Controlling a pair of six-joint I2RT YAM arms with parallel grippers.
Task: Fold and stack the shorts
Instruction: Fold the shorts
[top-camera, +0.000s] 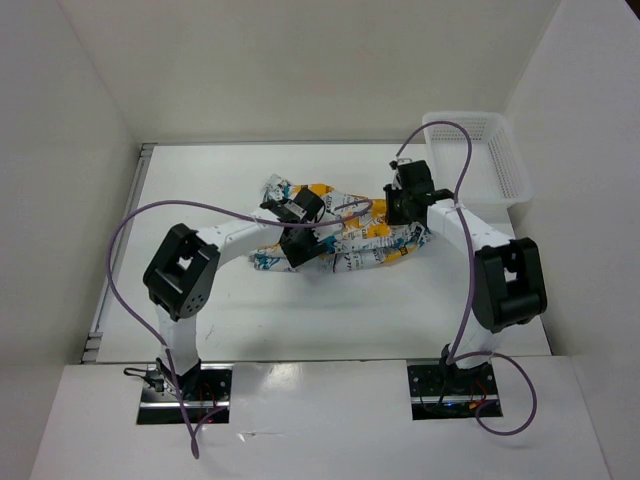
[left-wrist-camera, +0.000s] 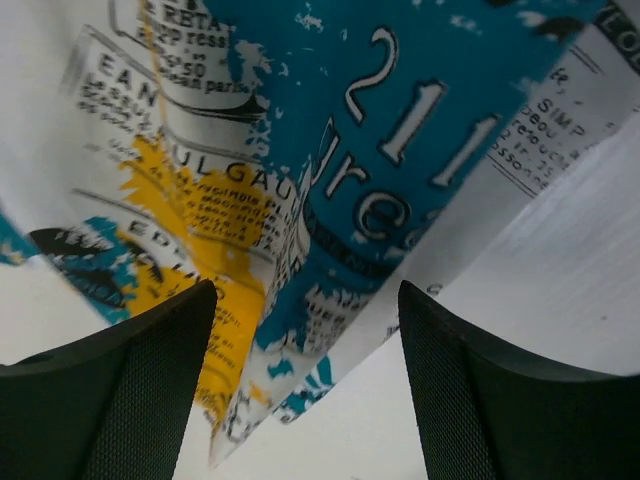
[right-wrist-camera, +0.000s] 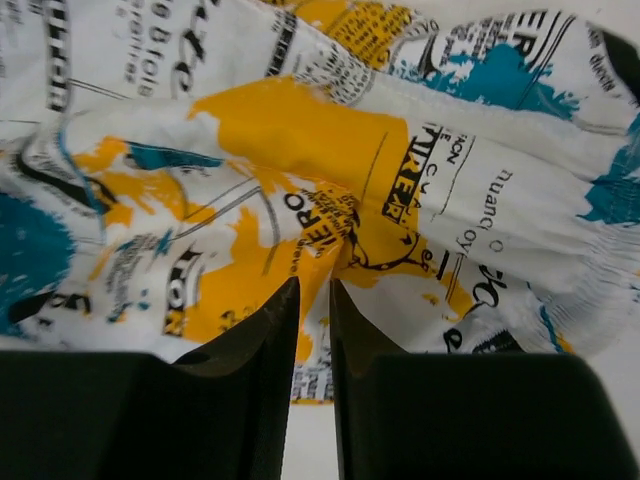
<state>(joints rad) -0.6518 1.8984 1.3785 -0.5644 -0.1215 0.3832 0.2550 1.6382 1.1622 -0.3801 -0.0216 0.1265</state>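
Shorts (top-camera: 345, 240), printed yellow, teal and black, lie crumpled at mid-counter (top-camera: 300, 315). My left tool (left-wrist-camera: 305, 295) stands spread wide over the cloth, gripping nothing. My right tool (right-wrist-camera: 313, 290) hovers over a yellow fold.

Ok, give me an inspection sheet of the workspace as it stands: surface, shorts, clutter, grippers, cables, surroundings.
Surface: white table, no spills or marks seen.
Job's things: the shorts lie crumpled and unfolded at mid-table, under both grippers.
Clutter: white mesh basket at the far right corner, apart from the shorts.
Grippers: left gripper open, fingers wide apart over a fabric edge; right gripper slightly open above the shorts.
Cables: purple cables loop from each base to its wrist; the right one arcs in front of the basket.
Surroundings: white walls on three sides; nothing else seen.
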